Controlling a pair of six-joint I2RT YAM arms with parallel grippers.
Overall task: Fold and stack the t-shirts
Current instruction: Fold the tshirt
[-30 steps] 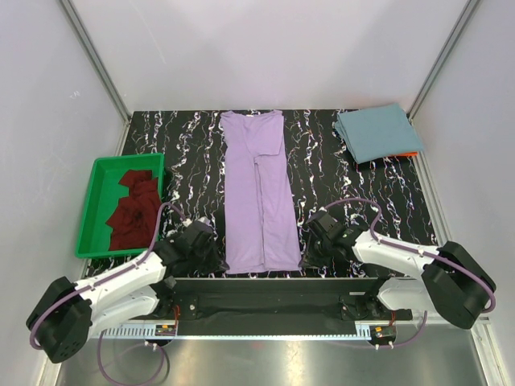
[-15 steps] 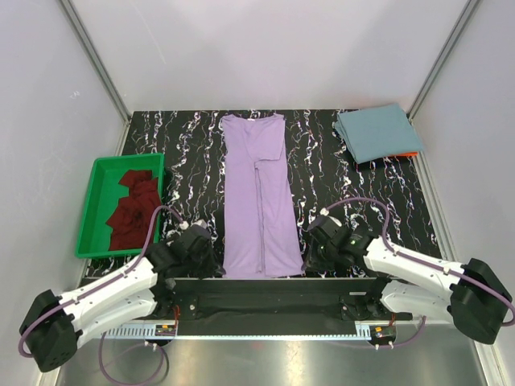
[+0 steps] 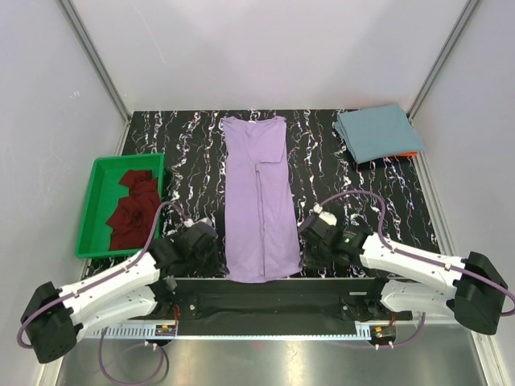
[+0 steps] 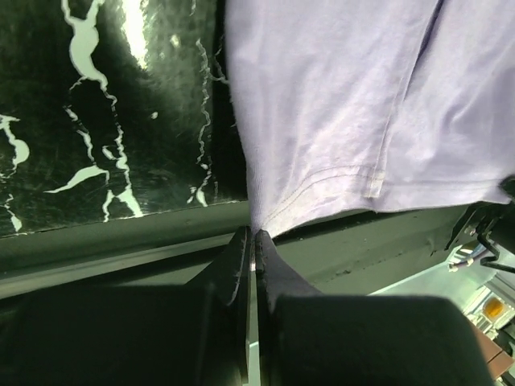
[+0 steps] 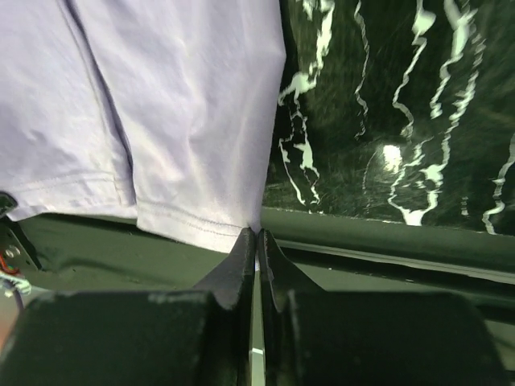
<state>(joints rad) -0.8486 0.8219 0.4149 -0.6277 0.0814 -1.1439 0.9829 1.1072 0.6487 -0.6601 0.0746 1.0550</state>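
Observation:
The lavender t-shirt (image 3: 259,193) lies as a long narrow strip down the middle of the table, sleeves folded in. Its hem hangs slightly over the near table edge. My left gripper (image 3: 219,259) is shut on the hem's left corner (image 4: 265,215). My right gripper (image 3: 304,257) is shut on the hem's right corner (image 5: 241,221). The teal-blue t-shirt (image 3: 375,132) lies folded at the far right. The maroon t-shirt (image 3: 134,209) lies crumpled in the tray.
A green plastic tray (image 3: 90,211) sits at the left edge. Something orange (image 3: 411,153) peeks from under the teal shirt. The near table edge (image 5: 386,241) and a black bar (image 3: 273,299) run just under both grippers.
Both grippers have pulled the hem of the lavender shirt toward the near edge; the shirt slid nearer and stretched straighter. The right arm swung outward.

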